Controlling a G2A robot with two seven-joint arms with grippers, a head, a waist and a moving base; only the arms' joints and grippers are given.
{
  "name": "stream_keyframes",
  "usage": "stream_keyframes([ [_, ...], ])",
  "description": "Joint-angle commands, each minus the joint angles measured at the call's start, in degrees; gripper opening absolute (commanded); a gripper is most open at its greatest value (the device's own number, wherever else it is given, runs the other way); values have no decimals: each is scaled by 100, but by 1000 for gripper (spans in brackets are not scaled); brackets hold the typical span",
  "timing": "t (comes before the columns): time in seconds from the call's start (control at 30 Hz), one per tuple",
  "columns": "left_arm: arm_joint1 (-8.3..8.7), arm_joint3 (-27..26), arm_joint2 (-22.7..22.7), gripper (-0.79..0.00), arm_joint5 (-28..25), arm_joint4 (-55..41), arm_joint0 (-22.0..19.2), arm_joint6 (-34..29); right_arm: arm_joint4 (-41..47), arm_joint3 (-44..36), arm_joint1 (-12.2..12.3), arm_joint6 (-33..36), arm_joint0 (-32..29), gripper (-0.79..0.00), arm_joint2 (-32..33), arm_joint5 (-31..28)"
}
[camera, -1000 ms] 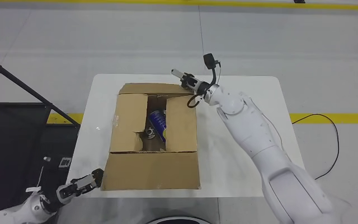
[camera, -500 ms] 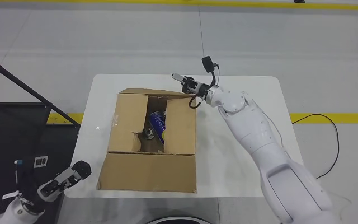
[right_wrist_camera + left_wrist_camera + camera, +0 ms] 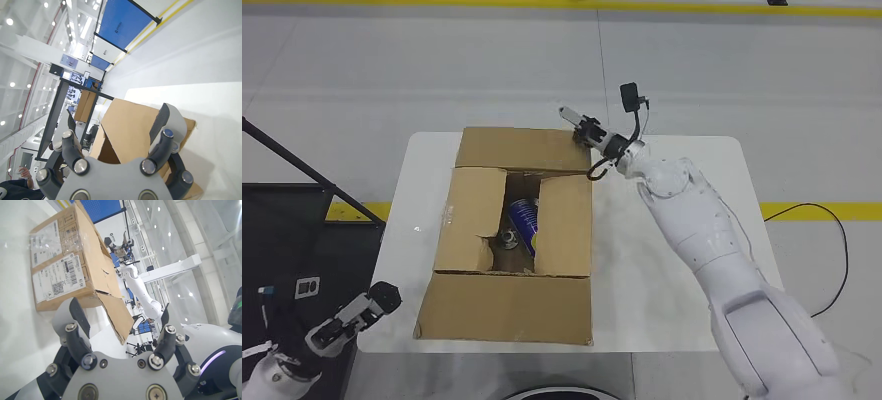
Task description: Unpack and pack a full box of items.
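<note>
A: Box first. Where is it, and which way does it run?
B: Cardboard box (image 3: 564, 230) sits upright mid table (image 3: 637, 300), mouth up. Its long axis runs from the robot's edge to the far edge, a touch skewed.
A: Flaps?
B: Far flap (image 3: 522, 148) and near flap (image 3: 507, 308) are laid outward. Two side flaps (image 3: 472, 215) lie half over the mouth with a gap between them.
A: Contents?
B: Blue can (image 3: 523, 220) shows in the gap, lying along the box's length. A small round metal thing (image 3: 509, 238) is just beside it; can't tell what.
A: Writing?
B: White labels (image 3: 62, 275) with barcodes and a square code are on the wall facing the left gripper (image 3: 382, 298), under clear tape. Printed handling symbols (image 3: 69, 220) sit above them. The can has print too, too small to make out.
A: Grippers?
B: Left gripper is at the table's near left edge, near the box's corner, not touching. Its fingers are spread with nothing in them. Right gripper (image 3: 577, 120) is above the far flap's right end, fingers apart, gripping nothing.
</note>
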Motion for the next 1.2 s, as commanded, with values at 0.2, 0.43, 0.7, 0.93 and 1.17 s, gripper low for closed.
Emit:
stream_keyframes([
  [0.2,-45,-158,-28,0,-204,403,-10,367,481,-1694,152,726,-621,0,336,81],
  [0.43,-93,-202,-104,0,-337,616,15,769,642,-2753,282,1156,-1068,0,596,742],
  [0.7,-93,-202,-104,0,-337,616,15,769,642,-2753,282,1156,-1068,0,596,742],
  [0.93,-115,-175,-5,0,16,815,-143,1203,705,-3067,262,1306,-1334,0,436,959],
  [1.17,-143,-119,330,0,52,1095,-267,1252,1097,-3195,219,1962,-1431,0,209,1645],
])
